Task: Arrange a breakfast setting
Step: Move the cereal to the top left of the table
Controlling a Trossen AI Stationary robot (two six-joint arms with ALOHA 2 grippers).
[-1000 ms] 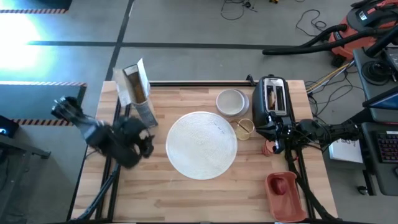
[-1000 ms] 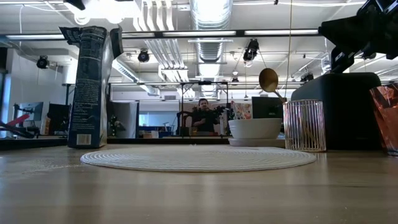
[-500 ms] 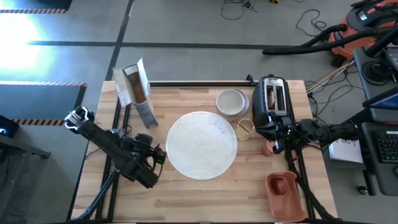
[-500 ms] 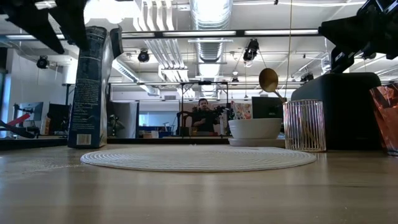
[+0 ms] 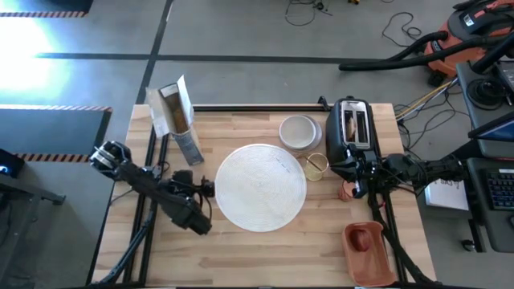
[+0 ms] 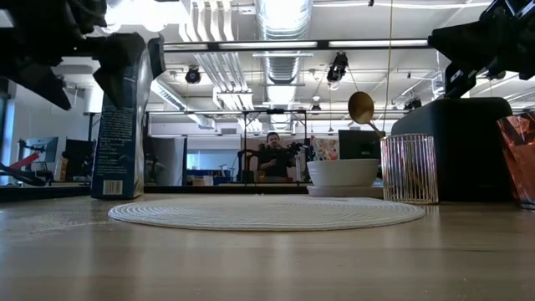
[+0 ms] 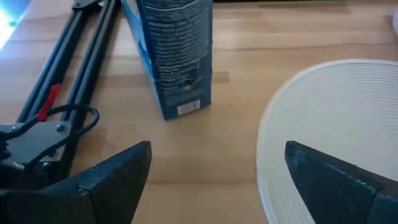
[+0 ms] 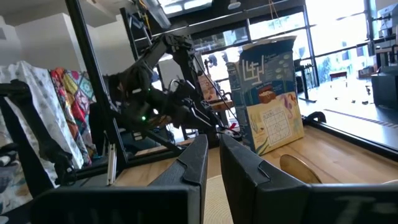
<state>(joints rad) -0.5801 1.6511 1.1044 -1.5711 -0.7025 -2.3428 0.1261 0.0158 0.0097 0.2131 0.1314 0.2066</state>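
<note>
The large round white plate (image 5: 261,186) lies flat mid-table, also in the low view (image 6: 267,211). Behind it stands the small white bowl (image 5: 299,132). The clear glass (image 5: 316,166) holds the gold spoon (image 6: 361,109). A brown toast slice (image 5: 351,124) sticks up from the black toaster (image 5: 352,132). The small red cup (image 5: 348,191) stands in front of the toaster. A red fruit (image 5: 363,238) lies in a red tray. My left gripper (image 5: 206,189) hangs open just left of the plate, its fingers (image 7: 118,174) above bare wood. My right gripper (image 5: 359,175) is shut beside the toaster.
An opened blue cereal box (image 5: 177,120) stands at the far left, just beyond my left gripper (image 7: 217,180). The red tray (image 5: 368,249) sits at the near right corner. Bare wood lies in front of the plate and at the near left.
My left gripper has come down from high over the table's left side and moved toward the plate's left edge, rolling about its own axis as it went. It now hangs low in front of the cereal box. Nothing on the table has moved.
</note>
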